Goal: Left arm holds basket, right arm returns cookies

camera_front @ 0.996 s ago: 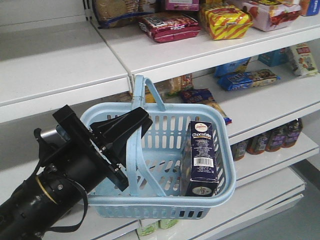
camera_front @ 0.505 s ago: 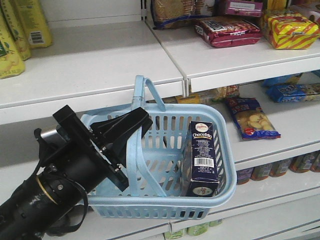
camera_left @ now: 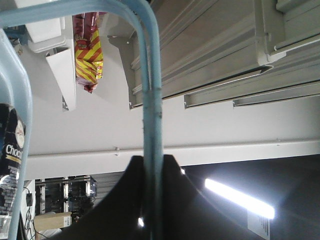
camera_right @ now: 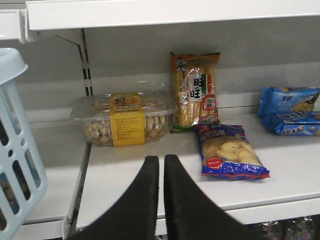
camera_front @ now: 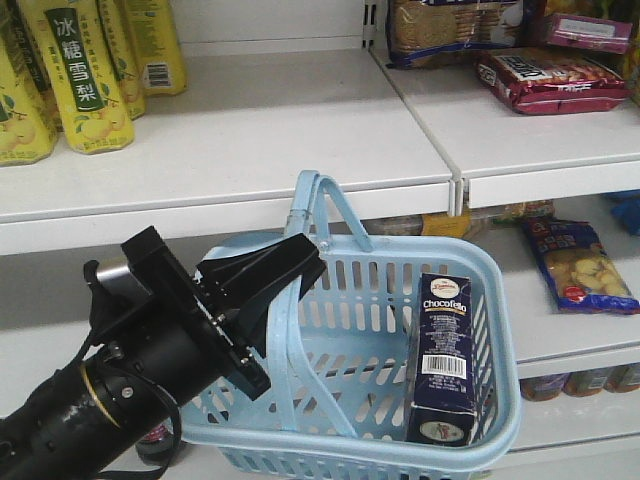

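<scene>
State, left gripper (camera_left: 152,167): clenched on both handles of the basket (camera_front: 400,245). In the left wrist view the handle bars run straight up between the 2 jaws with no gap showing. The basket hangs in front of the shelf (camera_front: 250,140).

State, right gripper (camera_right: 161,162): fingers pressed together, nothing between them. It sits outside the basket, off its right wall, and points at the shelf goods, not at the load.

Position, cookies (camera_front: 445,360): inside the basket at its right end, upright on the basket floor, close to the right wall. I cannot tell whether it touches the wall. The clasped handles cross the basket to the left of the carton, apart from it.

Handling (judgement): paperboard carton, stiff along its edges, probably light. The glossy faces may slide under hard pads, and the panels would dent under a hard squeeze. The basket walls box in the lower part, so the upper part, nearest the basket's open top, is the place to take hold, from above with moderate force. The fingers must open first.

Counts:
- 1 basket.
- 2 hoop handles: both clasped together.
- 1 cookie carton.
- Right of the basket, right wrist view: 1 clear tub (camera_right: 122,120), 1 tall packet (camera_right: 196,90), 1 biscuit bag (camera_right: 230,157) lying flat, 2 blue bags (camera_right: 292,115) at the picture edge.
- Above the basket, to its left: yellow bottles (camera_front: 85,80), at least 4, row cut by the edge.
</scene>
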{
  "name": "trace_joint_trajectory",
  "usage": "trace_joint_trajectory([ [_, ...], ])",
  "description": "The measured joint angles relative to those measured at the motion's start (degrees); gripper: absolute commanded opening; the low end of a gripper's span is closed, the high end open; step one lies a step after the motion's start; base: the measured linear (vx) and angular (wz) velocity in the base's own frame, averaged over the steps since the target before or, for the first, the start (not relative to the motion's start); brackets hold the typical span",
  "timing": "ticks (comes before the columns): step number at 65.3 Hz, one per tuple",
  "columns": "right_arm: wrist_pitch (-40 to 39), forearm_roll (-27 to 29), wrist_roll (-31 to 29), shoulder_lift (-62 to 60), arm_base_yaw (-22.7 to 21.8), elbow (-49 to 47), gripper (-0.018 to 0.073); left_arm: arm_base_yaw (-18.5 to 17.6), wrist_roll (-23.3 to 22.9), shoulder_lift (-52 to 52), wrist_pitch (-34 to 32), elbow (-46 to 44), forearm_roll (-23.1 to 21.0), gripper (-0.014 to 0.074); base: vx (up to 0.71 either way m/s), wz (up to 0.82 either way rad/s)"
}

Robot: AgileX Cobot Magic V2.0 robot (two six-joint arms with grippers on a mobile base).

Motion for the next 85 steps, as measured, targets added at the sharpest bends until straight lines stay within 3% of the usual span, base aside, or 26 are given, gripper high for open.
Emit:
trace_joint_trajectory([
  [35,0.00,0.00,0.00,0.00,0.00,0.00,-0.0006,-0.39,-0.98,-0.01,-1.31,0.11,2.98,0.0000,0.03,0.17],
  [85,0.00,0.00,0.00,0.00,0.00,0.00,-0.0006,-0.45,-1.34,-0.12,-2.12,0.11,3.49,0.0000,0.01,0.07],
])
